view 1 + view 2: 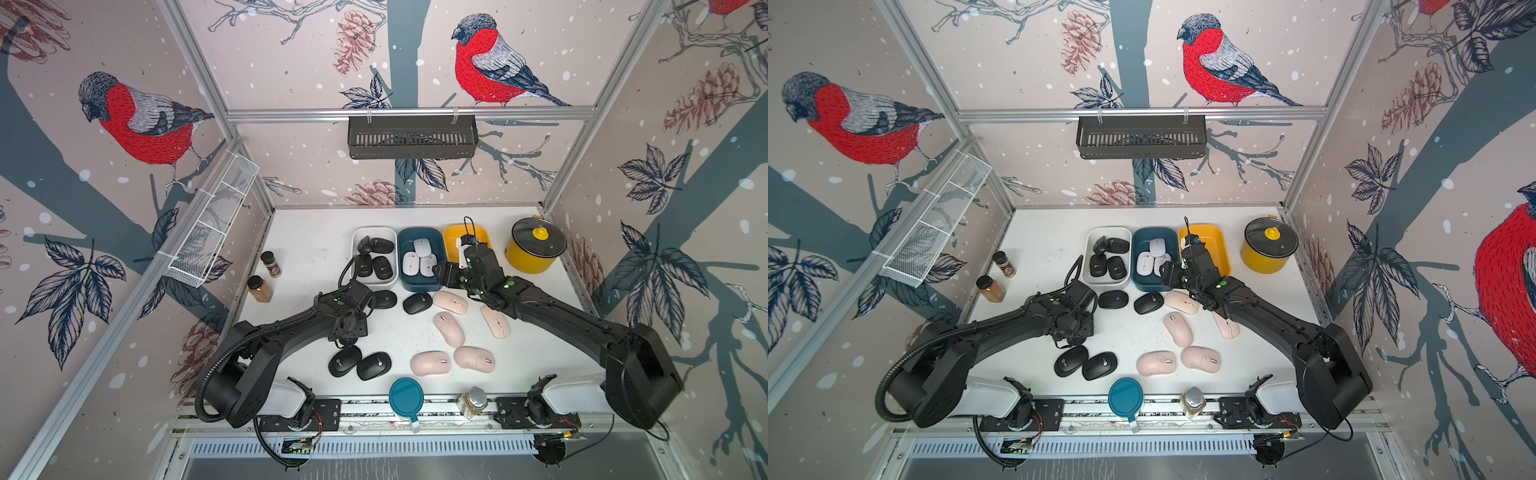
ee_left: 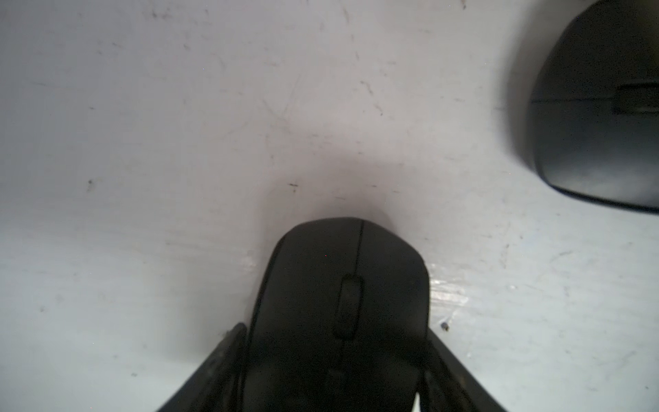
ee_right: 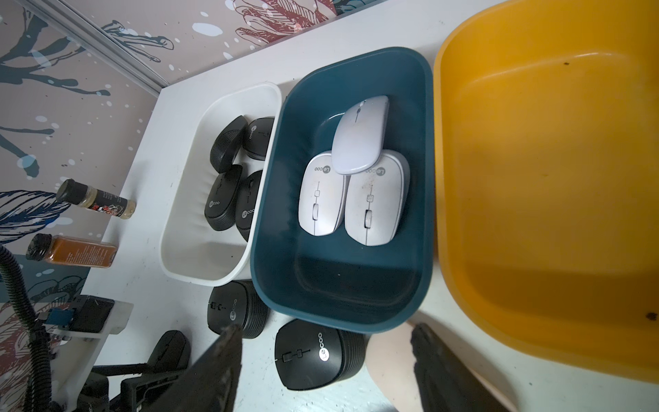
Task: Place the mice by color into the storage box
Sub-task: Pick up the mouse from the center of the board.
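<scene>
On the white table (image 1: 316, 249), three bins stood in a row at the back. The white bin (image 3: 199, 249) held four black mice (image 3: 221, 203), the blue bin (image 3: 278, 214) held three white mice (image 3: 321, 192), and the yellow bin (image 3: 535, 178) stood just beside the blue one. Nearer the front, five pink mice (image 1: 449, 328) lay loose right of centre. Two loose black mice (image 1: 417, 302) lay just before the bins, and two more lay near the front edge. The right gripper (image 3: 325, 330) hovered by the blue bin's near rim, its fingers spread wide with nothing between them. The left gripper (image 2: 335, 328), pointing down mid-table, was closing on a black mouse (image 2: 338, 267) from its sides. Whether that mouse touched the table could not be told.
</scene>
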You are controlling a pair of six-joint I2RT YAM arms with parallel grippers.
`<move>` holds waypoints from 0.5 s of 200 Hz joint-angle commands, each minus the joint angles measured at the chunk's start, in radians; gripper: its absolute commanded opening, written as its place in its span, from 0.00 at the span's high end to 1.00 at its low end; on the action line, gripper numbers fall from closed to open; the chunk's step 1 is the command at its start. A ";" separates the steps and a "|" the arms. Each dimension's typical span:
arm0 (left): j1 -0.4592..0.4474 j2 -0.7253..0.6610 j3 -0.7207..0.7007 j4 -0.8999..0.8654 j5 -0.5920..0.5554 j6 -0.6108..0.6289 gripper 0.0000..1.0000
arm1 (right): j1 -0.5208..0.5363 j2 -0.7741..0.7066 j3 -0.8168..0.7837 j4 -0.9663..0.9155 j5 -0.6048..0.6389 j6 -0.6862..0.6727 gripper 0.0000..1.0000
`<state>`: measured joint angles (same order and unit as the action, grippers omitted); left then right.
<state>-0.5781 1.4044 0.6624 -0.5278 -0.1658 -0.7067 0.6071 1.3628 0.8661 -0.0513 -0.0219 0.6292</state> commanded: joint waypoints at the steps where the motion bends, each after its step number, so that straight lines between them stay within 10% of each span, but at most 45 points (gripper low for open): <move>1: -0.001 0.007 -0.003 -0.029 -0.033 -0.016 0.31 | 0.002 0.000 0.007 0.010 0.010 0.009 0.25; 100: -0.003 -0.061 0.001 -0.033 -0.105 -0.051 0.41 | 0.002 -0.005 0.010 0.002 0.022 0.013 0.25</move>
<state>-0.5800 1.3670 0.6590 -0.5358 -0.2199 -0.7334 0.6071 1.3628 0.8696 -0.0517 -0.0158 0.6319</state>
